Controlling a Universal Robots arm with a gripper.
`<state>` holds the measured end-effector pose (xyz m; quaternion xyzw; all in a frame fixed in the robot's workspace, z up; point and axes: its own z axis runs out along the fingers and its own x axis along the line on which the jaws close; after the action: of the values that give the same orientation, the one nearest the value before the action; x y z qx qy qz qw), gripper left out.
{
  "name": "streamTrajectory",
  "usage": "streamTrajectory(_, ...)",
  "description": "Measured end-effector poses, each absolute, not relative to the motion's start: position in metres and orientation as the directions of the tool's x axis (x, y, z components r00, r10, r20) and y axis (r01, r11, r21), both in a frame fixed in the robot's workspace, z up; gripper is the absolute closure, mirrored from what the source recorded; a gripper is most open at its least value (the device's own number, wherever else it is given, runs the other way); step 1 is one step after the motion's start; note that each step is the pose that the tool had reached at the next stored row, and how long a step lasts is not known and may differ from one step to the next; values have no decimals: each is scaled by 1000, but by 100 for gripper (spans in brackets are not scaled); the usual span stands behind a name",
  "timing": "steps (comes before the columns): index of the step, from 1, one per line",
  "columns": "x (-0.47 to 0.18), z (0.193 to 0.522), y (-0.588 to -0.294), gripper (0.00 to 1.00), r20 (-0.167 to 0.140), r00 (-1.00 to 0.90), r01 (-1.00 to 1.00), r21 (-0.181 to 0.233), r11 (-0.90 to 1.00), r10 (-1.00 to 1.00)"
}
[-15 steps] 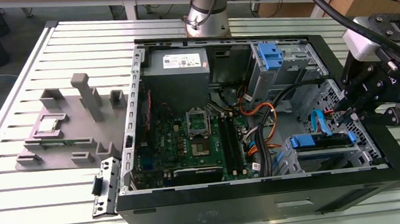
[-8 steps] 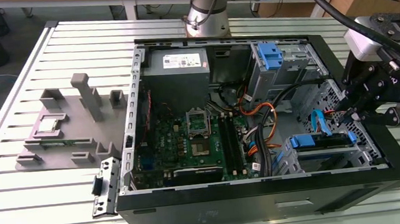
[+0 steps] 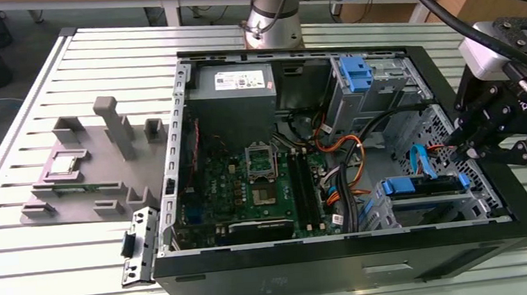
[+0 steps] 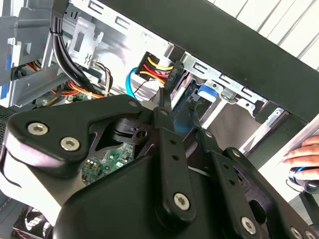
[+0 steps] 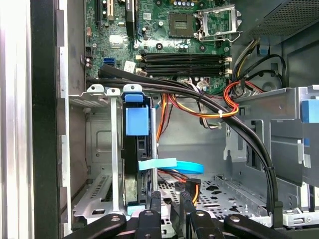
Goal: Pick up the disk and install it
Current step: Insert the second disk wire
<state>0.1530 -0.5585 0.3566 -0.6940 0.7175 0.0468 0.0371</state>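
The disk (image 3: 421, 185) stands on edge in the drive cage at the case's near corner on the exterior view's right, its blue carrier bracket facing up. In the first wrist view the disk (image 5: 137, 149) sits in its slot with the blue tab on top. My gripper (image 3: 473, 152) hangs just above and to the right of that cage. Its black fingers (image 5: 155, 201) stand a little apart with nothing between them, short of the disk's end. In the second wrist view the gripper (image 4: 178, 105) points at the cage and a power plug.
The open black computer case (image 3: 346, 260) lies on a slatted metal table (image 3: 58, 273). Black and orange cables (image 5: 224, 107) cross above the cage. A second blue bracket (image 3: 355, 71) sits in the far cage. A grey fixture (image 3: 89, 166) stands left. A hand (image 4: 304, 149) rests outside the case.
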Motion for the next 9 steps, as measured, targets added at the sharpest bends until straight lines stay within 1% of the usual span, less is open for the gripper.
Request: streamTrajectory(9, 153, 356, -555, 71, -118, -34, -999, 16, 32, -992)
